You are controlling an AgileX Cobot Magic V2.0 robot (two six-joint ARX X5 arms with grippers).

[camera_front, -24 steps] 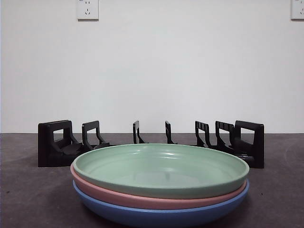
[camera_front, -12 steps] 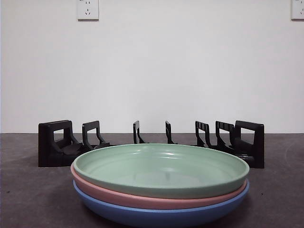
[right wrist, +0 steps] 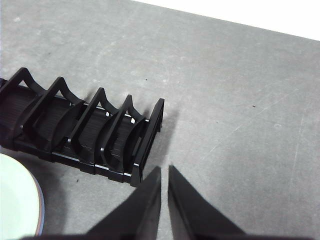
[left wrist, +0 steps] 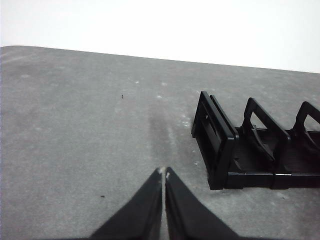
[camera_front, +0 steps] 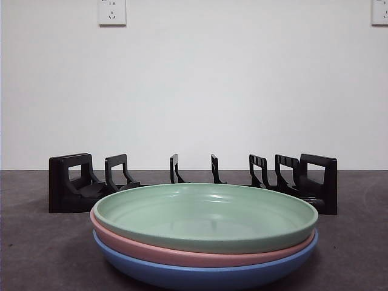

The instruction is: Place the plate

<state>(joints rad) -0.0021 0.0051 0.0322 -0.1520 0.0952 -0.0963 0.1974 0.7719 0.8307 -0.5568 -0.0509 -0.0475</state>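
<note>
A green plate (camera_front: 206, 217) lies on top of a pink plate (camera_front: 200, 256) and a blue plate (camera_front: 206, 274), stacked near the table's front. Behind the stack stands a black slotted plate rack (camera_front: 188, 182). In the right wrist view the green plate's edge (right wrist: 15, 200) shows beside the rack (right wrist: 85, 130). My left gripper (left wrist: 164, 173) is shut and empty, above bare table beside the rack's end (left wrist: 220, 145). My right gripper (right wrist: 164, 170) is nearly shut and empty, just off the rack's other end. Neither gripper shows in the front view.
The grey table (camera_front: 36, 254) stretches to both sides of the stack. A white wall with two sockets (camera_front: 112, 12) stands behind the rack.
</note>
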